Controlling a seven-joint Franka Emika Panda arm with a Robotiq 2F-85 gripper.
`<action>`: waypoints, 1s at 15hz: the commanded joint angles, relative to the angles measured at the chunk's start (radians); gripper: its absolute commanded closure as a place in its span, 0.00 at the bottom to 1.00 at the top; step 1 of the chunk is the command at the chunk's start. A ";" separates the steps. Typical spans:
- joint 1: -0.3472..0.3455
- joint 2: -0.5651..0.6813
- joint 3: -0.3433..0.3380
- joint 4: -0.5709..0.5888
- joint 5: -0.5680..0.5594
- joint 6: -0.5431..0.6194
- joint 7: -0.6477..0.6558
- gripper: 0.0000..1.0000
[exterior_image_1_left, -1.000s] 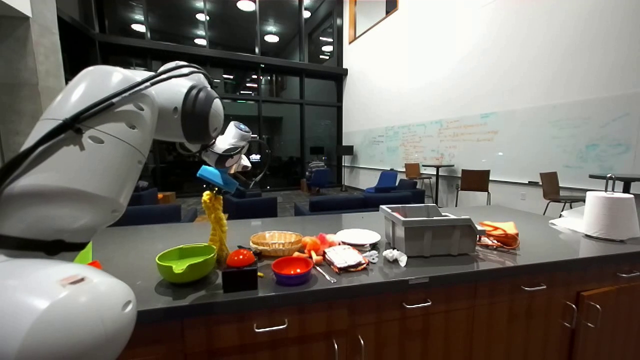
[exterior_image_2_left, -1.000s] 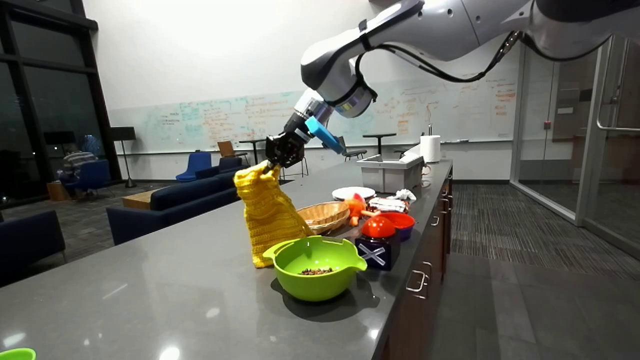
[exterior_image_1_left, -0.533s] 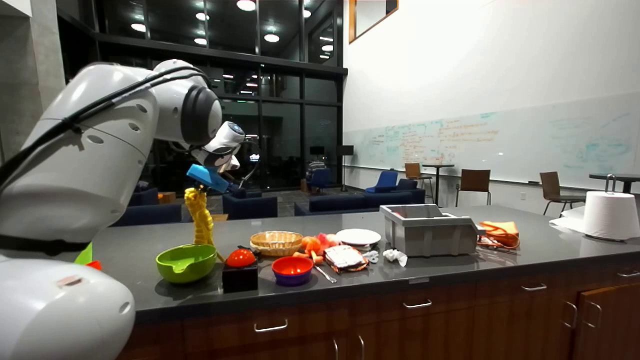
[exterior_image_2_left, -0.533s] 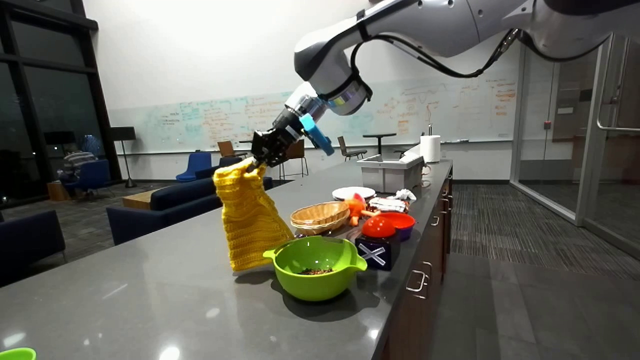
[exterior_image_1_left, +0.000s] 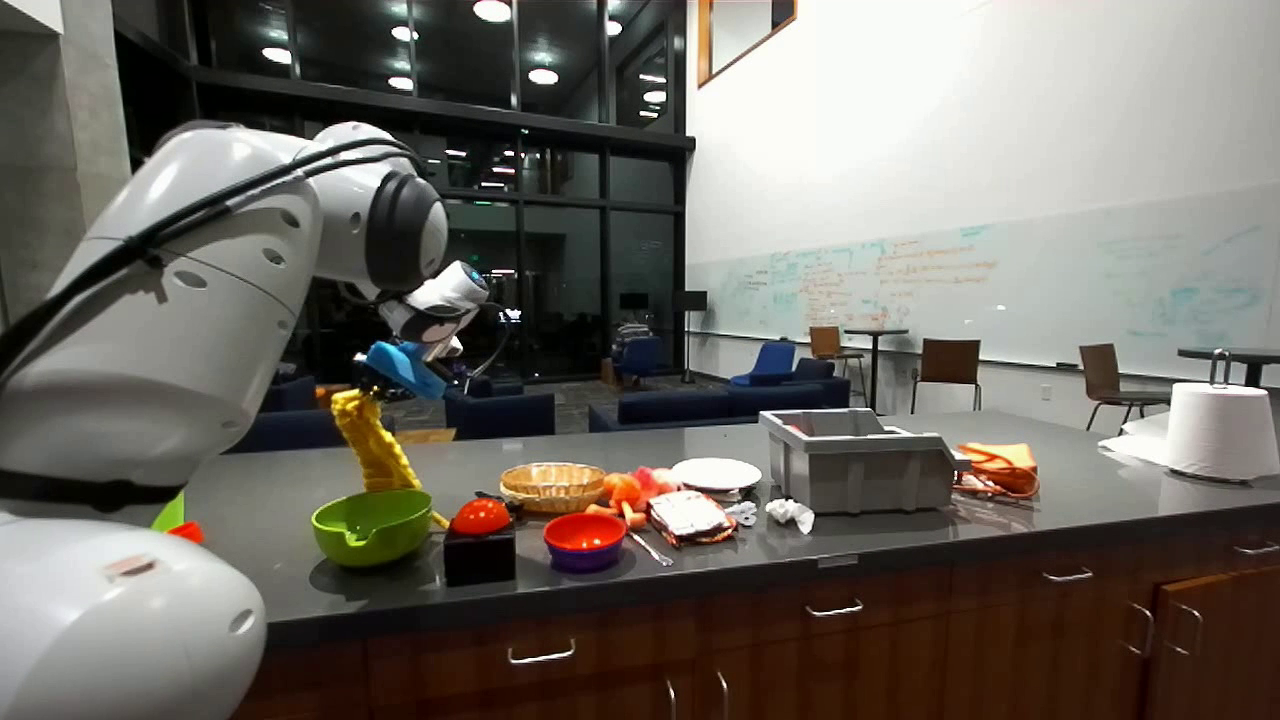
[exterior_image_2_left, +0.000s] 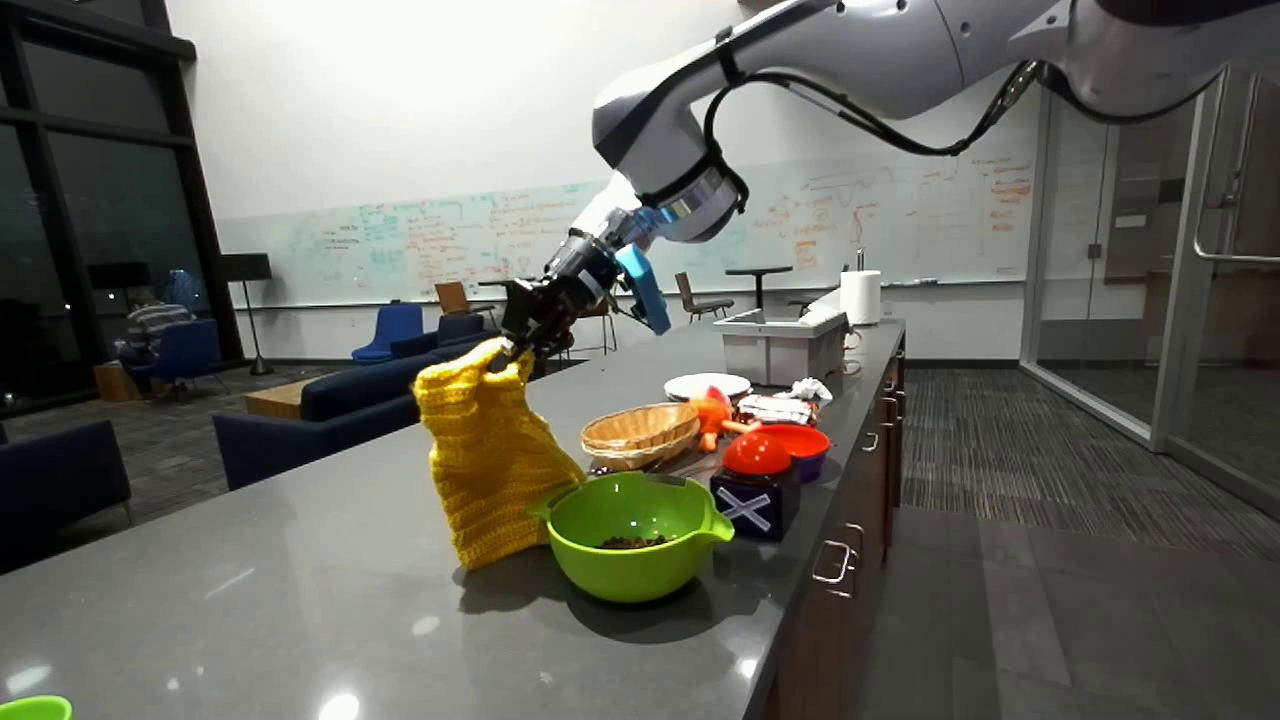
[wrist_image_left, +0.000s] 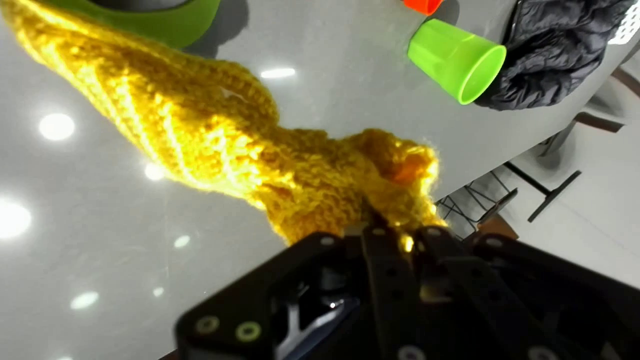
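My gripper (exterior_image_2_left: 507, 352) is shut on the upper edge of a yellow knitted cloth (exterior_image_2_left: 490, 460), which hangs down in folds above the dark counter. In the wrist view the cloth (wrist_image_left: 225, 130) bunches around the fingertips and hides them. Its lower end hangs close beside a green bowl (exterior_image_2_left: 640, 565) with small brown pieces (exterior_image_2_left: 630, 543) inside; whether cloth and bowl touch, I cannot tell. An exterior view has the cloth (exterior_image_1_left: 375, 445) behind the green bowl (exterior_image_1_left: 372, 530), running down past its far rim.
Close to the bowl stands a black box with a red dome (exterior_image_2_left: 757, 455). Farther along are a wicker basket (exterior_image_2_left: 640, 435), a red bowl (exterior_image_1_left: 585, 535), a white plate (exterior_image_1_left: 715, 473) and a grey bin (exterior_image_1_left: 860, 475). A green cup (wrist_image_left: 455, 60) lies near a dark jacket (wrist_image_left: 550, 55).
The gripper has carried the cloth leftward in both exterior views, then a little lower. The cloth's lower end now tilts in beside the green bowl. Objects on the counter look unmoved.
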 joint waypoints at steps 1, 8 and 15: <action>0.028 -0.056 -0.016 -0.032 0.039 -0.085 -0.053 0.98; 0.095 -0.067 -0.027 -0.051 0.040 -0.224 -0.089 0.98; 0.114 -0.075 -0.040 -0.068 0.068 -0.351 -0.129 0.98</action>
